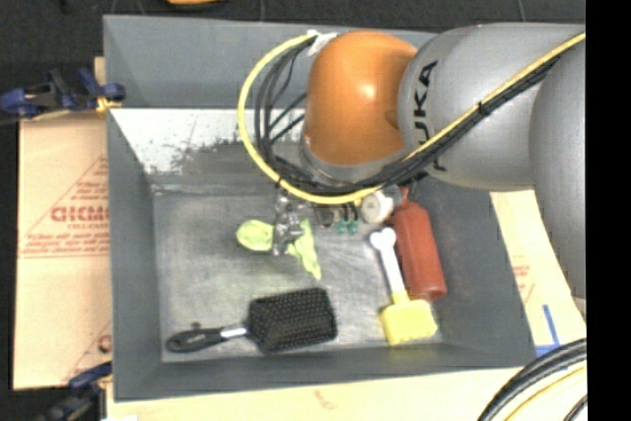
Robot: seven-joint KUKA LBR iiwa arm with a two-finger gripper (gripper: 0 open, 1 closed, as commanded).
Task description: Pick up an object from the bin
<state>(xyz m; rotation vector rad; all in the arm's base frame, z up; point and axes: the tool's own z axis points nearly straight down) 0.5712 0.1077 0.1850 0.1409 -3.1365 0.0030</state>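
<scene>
My gripper (pixel 288 230) reaches down below the orange wrist cover into the middle of the bin. Its metal fingers stand over a soft yellow-green thing (pixel 258 236) that spreads to both sides of them, one lobe to the left and a strip (pixel 309 256) down to the right. Whether the fingers close on it is hidden from view. A black hairbrush (pixel 286 318) lies near the bin's front edge, its handle pointing left.
To the right lie a red bottle-like thing (pixel 419 251) and a white-handled brush with a yellow head (pixel 406 320). A small green item (pixel 345 226) sits just right of the gripper. The arm covers the bin's back right part.
</scene>
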